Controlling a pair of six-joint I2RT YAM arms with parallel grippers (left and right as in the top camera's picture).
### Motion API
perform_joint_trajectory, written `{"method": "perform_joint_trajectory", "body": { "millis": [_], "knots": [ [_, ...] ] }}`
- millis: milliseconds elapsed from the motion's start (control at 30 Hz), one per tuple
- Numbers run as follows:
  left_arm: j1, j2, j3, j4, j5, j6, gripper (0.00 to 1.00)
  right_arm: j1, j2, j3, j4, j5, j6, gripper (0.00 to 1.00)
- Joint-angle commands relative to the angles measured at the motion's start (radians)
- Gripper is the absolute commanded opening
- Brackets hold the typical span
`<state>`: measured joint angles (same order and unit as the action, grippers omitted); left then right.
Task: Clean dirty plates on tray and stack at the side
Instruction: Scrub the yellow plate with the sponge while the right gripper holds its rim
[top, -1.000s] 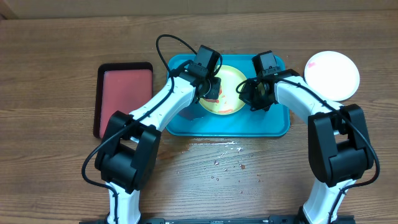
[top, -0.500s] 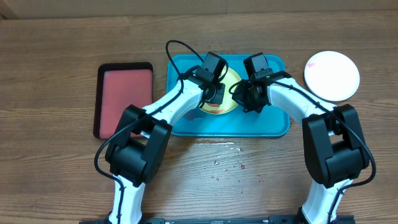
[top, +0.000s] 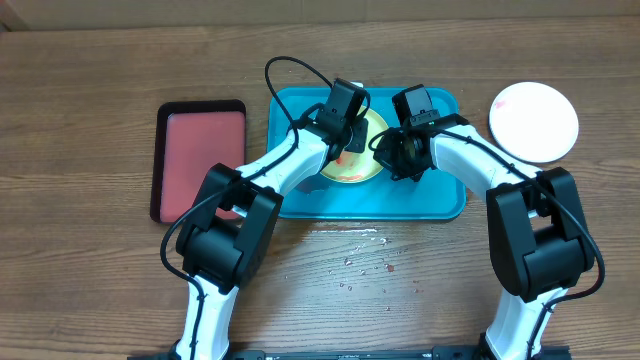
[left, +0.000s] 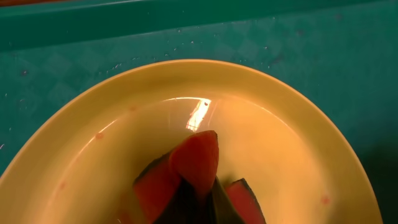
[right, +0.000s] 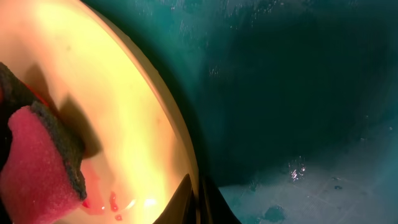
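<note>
A yellow-green plate (top: 362, 168) lies on the teal tray (top: 430, 200). My left gripper (top: 347, 140) is shut on a red sponge with a dark scouring side (left: 196, 165) and presses it on the plate's centre (left: 261, 149). My right gripper (top: 392, 152) is shut on the plate's right rim (right: 186, 155), the fingers (right: 199, 199) pinching it. The sponge also shows in the right wrist view (right: 37, 162), with red sauce drops beside it. A white plate (top: 534, 120) with faint red smears sits on the table at the right. The light blue plate is out of view.
A smaller black-rimmed red tray (top: 198, 155) lies left of the teal tray. Water drops and red specks (top: 365, 255) are scattered on the wooden table in front of the teal tray.
My left gripper has moved right and a little away across the yellow-green plate with the sponge. My right gripper shifted slightly left early on, still on the rim.
</note>
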<state>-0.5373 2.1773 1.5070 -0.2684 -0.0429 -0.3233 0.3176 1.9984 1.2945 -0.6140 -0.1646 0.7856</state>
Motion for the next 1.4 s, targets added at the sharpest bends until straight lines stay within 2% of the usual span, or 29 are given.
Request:
{"method": "perform_joint_trajectory", "body": {
  "millis": [0,200,367,533,833,1100,1367],
  "knots": [
    [-0.005,0.023,0.013,-0.038,-0.020,-0.013,0.04,0.003,0.011,-0.007,0.000,-0.013,0.004,0.04],
    [-0.004,0.023,0.013,-0.235,-0.039,0.089,0.04,0.003,0.011,-0.007,0.000,-0.013,0.003,0.04],
    [-0.004,0.020,0.013,-0.396,-0.160,0.089,0.04,0.003,0.011,-0.007,0.001,-0.013,0.004,0.04],
    [-0.014,0.020,0.013,-0.470,-0.142,0.087,0.04,0.002,0.011,-0.007,0.010,-0.013,0.004,0.04],
    [-0.068,0.020,0.013,-0.455,0.036,0.014,0.04,0.002,0.011,-0.007,0.023,-0.013,0.027,0.04],
    [-0.092,0.022,0.011,-0.366,0.037,-0.053,0.04,0.002,0.011,-0.007,0.026,-0.013,0.026,0.04],
    [-0.086,0.044,0.006,-0.225,-0.003,-0.060,0.04,0.002,0.011,-0.007,0.024,-0.024,0.026,0.04]
  ]
}}
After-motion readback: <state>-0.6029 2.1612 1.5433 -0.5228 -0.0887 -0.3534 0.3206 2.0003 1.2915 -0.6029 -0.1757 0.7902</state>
